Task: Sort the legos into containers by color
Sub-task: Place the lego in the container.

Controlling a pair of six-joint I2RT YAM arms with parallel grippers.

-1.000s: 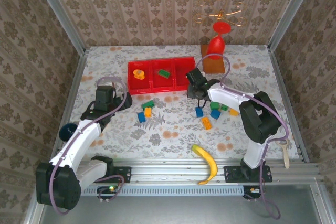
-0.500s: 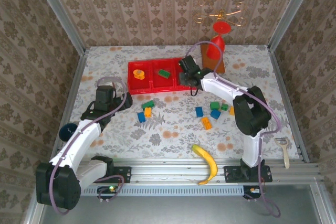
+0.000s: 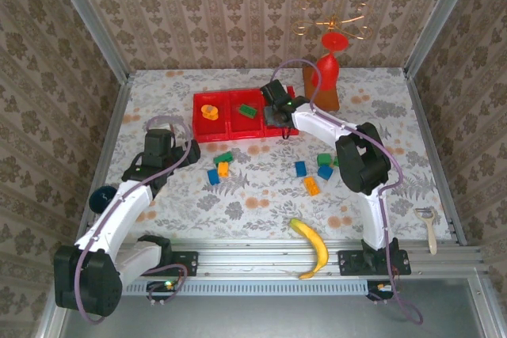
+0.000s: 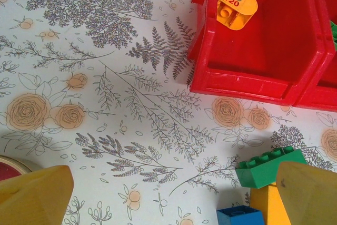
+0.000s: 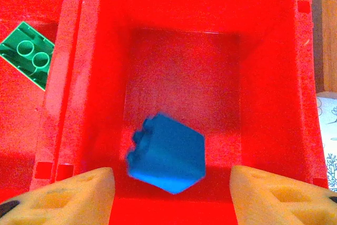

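The red container tray (image 3: 230, 134) lies at the back centre. My right gripper (image 3: 277, 113) hovers over its right compartment, open (image 5: 171, 196). A blue lego (image 5: 167, 155) is blurred and tilted between and beyond the fingers (image 5: 73, 193), touching neither. An orange lego (image 3: 209, 111) lies in the left compartment, a green one (image 3: 248, 110) in the middle. My left gripper (image 3: 184, 150) is open (image 4: 174, 198) above bare table, beside a green (image 4: 266, 166), orange (image 4: 268, 204) and blue lego (image 4: 239, 217). More legos (image 3: 312, 186) lie loose centre right.
A banana (image 3: 311, 247) lies near the front rail. A red goblet on a wooden base (image 3: 326, 69) stands behind the tray's right end. A dark ball (image 3: 101, 198) sits at the left edge and a peeler (image 3: 428, 225) at the right.
My right gripper swung from the loose legos back over the tray's right compartment, and its jaws opened, letting go of the blue lego. The left arm stayed still.
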